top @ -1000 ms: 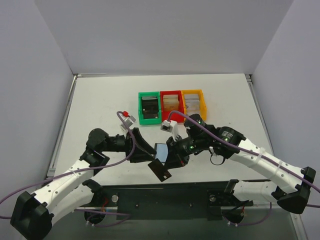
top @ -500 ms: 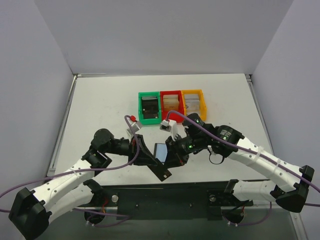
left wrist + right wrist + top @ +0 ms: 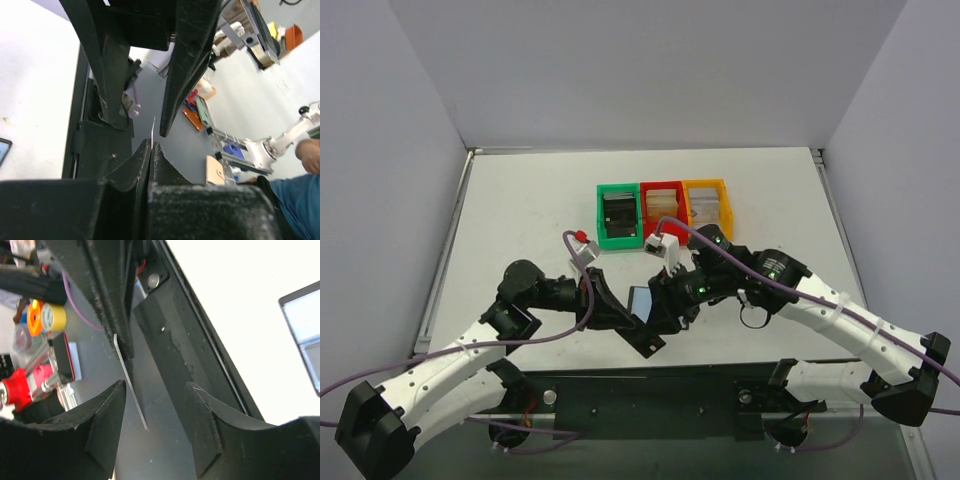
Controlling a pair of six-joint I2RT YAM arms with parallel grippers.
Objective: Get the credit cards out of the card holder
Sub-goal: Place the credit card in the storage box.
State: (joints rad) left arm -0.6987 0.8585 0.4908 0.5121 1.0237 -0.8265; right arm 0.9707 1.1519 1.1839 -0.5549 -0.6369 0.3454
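Note:
A thin dark credit card (image 3: 642,342) hangs tilted above the table's near edge. My left gripper (image 3: 620,318) is shut on it. In the left wrist view the card (image 3: 152,131) shows edge-on as a pale sliver pinched in the left gripper (image 3: 151,145). My right gripper (image 3: 665,312) is open around the card's other end. In the right wrist view the card (image 3: 131,390) stands free in the right gripper (image 3: 156,390), touching neither finger. The card holder (image 3: 640,298) lies open on the table beneath both grippers, its grey-blue inside (image 3: 305,330) facing up.
Green (image 3: 618,215), red (image 3: 663,208) and yellow (image 3: 707,205) bins stand in a row behind the grippers, each holding a stack. The black base plate (image 3: 660,400) runs along the near edge. White walls enclose the table on three sides.
My left gripper has moved in from the left and shut on the card. My right gripper, shut on the card before, has opened and let it go.

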